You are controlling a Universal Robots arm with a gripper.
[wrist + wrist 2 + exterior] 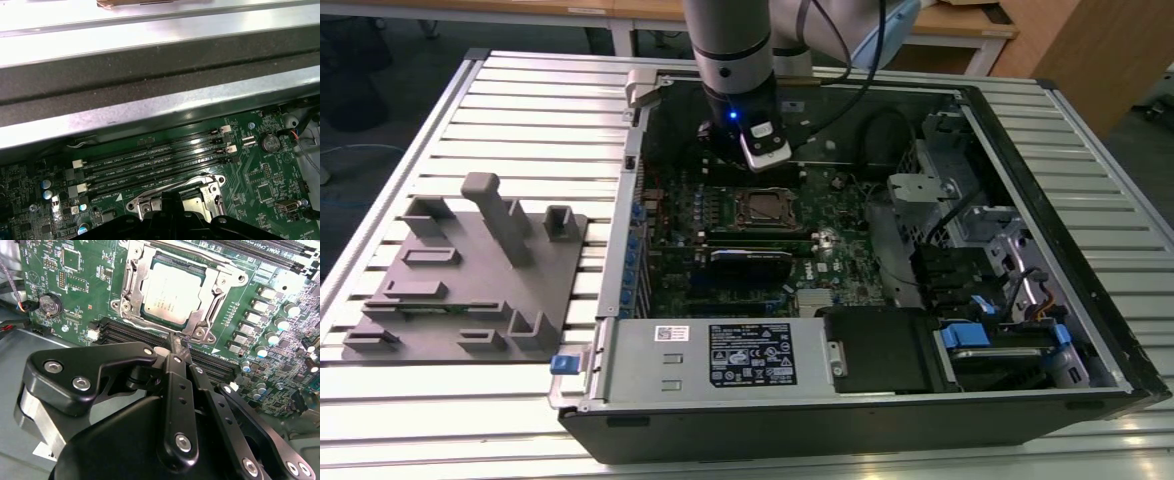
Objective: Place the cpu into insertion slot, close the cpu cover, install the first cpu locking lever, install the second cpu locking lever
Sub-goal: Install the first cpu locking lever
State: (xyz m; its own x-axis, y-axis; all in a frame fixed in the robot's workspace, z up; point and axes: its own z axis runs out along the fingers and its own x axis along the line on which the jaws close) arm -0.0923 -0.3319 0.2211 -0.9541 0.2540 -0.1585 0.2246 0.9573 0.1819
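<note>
The cpu [172, 287] lies flat in the insertion slot [765, 207], dull silver top up. The cpu cover [131, 287], a silver frame with a square cut-out, lies down around the chip. A thin metal lever rod [200, 257] runs along one side of the socket. My gripper [176, 342] is shut, its black fingers meeting in a point right at the socket's edge, beside the memory slots. Nothing shows between the fingers. In the exterior view the gripper [765, 165] hangs inside the case just behind the socket. The first wrist view has the socket's rim [150, 202] just past the fingertips [175, 197].
The open computer case [1067, 250] lies on a slatted table. A grey fixture block [467, 270] stands on the exterior view's left. Memory slots [150, 160] and the case wall [150, 100] lie beyond the socket. The power supply [720, 355] and drive bays [987, 330] fill the case's near end.
</note>
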